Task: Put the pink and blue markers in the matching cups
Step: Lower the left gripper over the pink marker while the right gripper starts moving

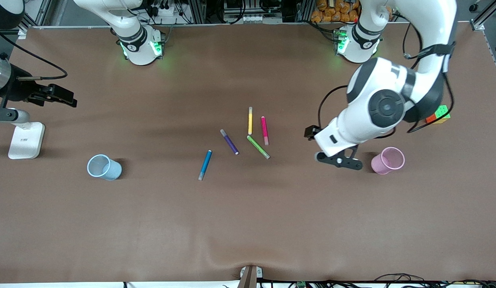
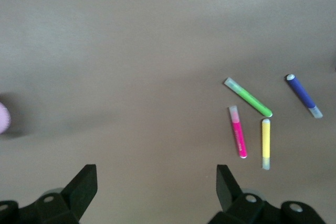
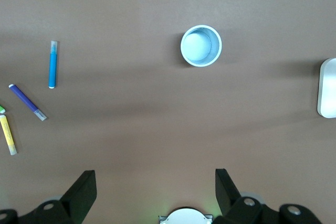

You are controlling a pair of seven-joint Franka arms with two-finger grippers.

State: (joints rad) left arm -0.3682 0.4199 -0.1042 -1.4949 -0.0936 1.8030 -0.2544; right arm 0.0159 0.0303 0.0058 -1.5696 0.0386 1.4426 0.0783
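While both claws gape, left claw [image 1: 339, 161] hangs beside pink cup [image 1: 388, 160], right claw [image 1: 58, 96] over table edge [image 1: 4, 168].

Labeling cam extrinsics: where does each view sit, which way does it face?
Front: high, across the table, facing both bases; left claw beside pink cup.
Left wrist: looks down past open left claw at pink marker.
Right wrist: down past open right claw at blue cup, blue marker.
Shared: both wrists see purple marker.
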